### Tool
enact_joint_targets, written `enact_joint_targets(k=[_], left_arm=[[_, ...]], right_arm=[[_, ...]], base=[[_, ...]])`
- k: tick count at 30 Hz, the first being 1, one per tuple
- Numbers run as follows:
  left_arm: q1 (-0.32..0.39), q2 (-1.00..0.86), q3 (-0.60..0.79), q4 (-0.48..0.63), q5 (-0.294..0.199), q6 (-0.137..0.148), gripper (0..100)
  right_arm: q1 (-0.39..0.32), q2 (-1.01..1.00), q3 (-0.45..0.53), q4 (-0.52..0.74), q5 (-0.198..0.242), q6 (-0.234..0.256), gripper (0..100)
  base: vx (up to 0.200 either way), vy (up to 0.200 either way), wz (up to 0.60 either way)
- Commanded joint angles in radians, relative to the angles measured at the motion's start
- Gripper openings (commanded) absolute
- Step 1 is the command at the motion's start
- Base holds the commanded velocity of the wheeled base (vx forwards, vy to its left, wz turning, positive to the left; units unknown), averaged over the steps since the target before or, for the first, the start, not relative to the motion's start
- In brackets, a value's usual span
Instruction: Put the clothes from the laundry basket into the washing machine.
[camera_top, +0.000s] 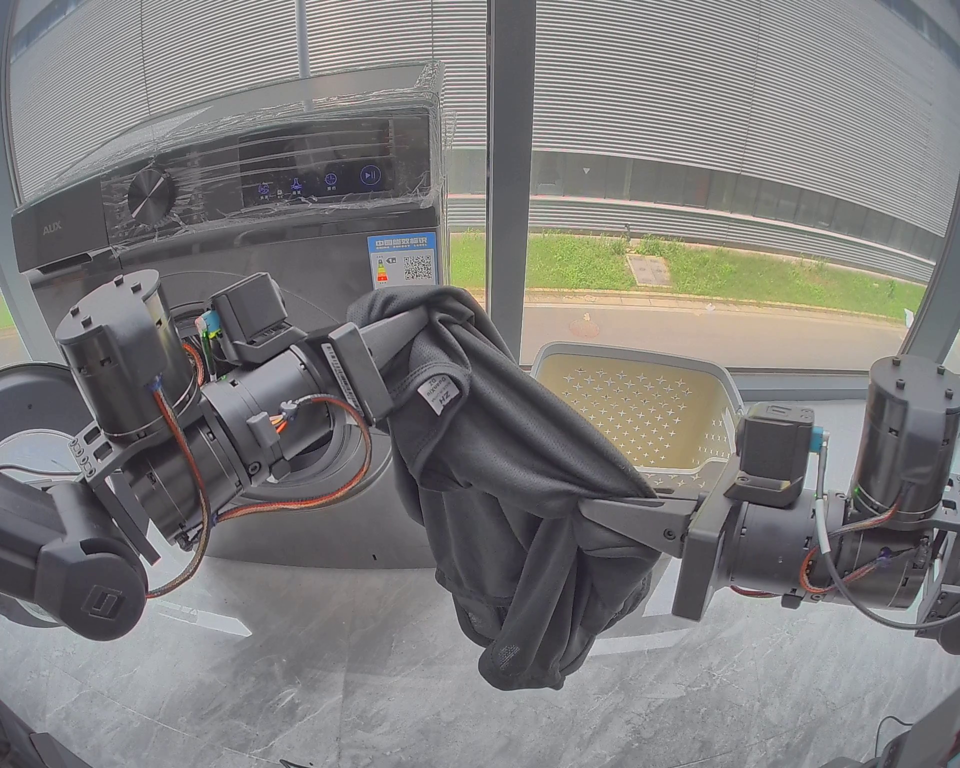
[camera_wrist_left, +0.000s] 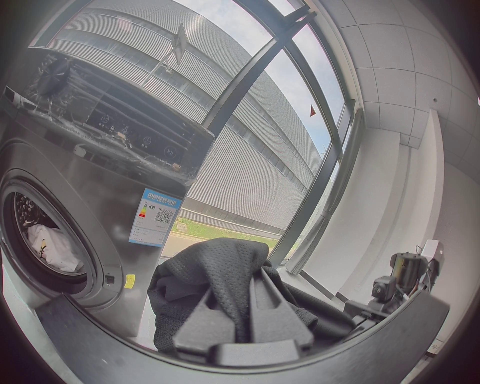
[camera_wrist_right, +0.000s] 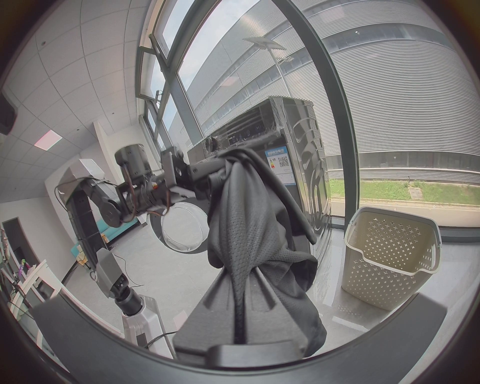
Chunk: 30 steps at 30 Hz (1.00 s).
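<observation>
Head view has both arms up in front of the washing machine (camera_top: 330, 250), and the dark grey garment (camera_top: 500, 470) is strung between them, clear of the floor. The left gripper (camera_top: 420, 320) is clamped tight on its upper fold, and the right gripper (camera_top: 600, 512) pinches the cloth lower down. The laundry basket (camera_top: 650, 405) sits behind, beside the machine. The door (camera_wrist_right: 185, 227) stands open, and a white garment (camera_wrist_left: 52, 247) lies in the drum (camera_wrist_left: 30, 212).
</observation>
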Motion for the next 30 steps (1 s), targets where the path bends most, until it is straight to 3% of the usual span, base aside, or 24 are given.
enact_joint_targets(k=[1, 6, 12, 18, 20, 26, 27, 30], left_arm=[[-0.009, -0.006, 0.042, -0.001, 0.001, 0.001, 0], [-0.028, -0.029, 0.085, -0.006, -0.002, -0.001, 0], [-0.046, -0.063, 0.087, -0.001, -0.002, -0.007, 0], [-0.040, -0.063, 0.116, -0.006, 0.000, -0.009, 0], [-0.040, -0.054, 0.108, -0.009, 0.001, -0.009, 0], [-0.024, -0.064, 0.119, -0.010, 0.001, -0.009, 0], [-0.024, -0.080, 0.131, -0.010, 0.000, -0.009, 0], [-0.026, -0.089, 0.147, -0.010, 0.000, -0.009, 0]], right_arm=[[-0.003, -0.062, 0.002, 0.000, 0.017, 0.002, 0], [-0.013, -0.083, -0.004, 0.000, 0.033, 0.003, 0], [-0.079, -0.096, -0.048, 0.000, 0.039, 0.003, 0], [-0.070, -0.116, -0.114, 0.000, 0.048, 0.003, 0], [-0.069, -0.129, -0.122, 0.006, 0.088, 0.003, 0], [-0.085, -0.160, -0.113, 0.024, 0.122, 0.013, 0], [-0.121, -0.165, -0.122, 0.024, 0.128, 0.031, 0], [-0.124, -0.180, -0.091, 0.029, 0.146, 0.060, 0]], base=[[0.000, 0.000, 0.00], [0.000, 0.000, 0.00], [0.000, 0.000, 0.00], [0.000, 0.000, 0.00], [0.000, 0.000, 0.00], [0.000, 0.000, 0.00], [0.000, 0.000, 0.00], [0.000, 0.000, 0.00]])
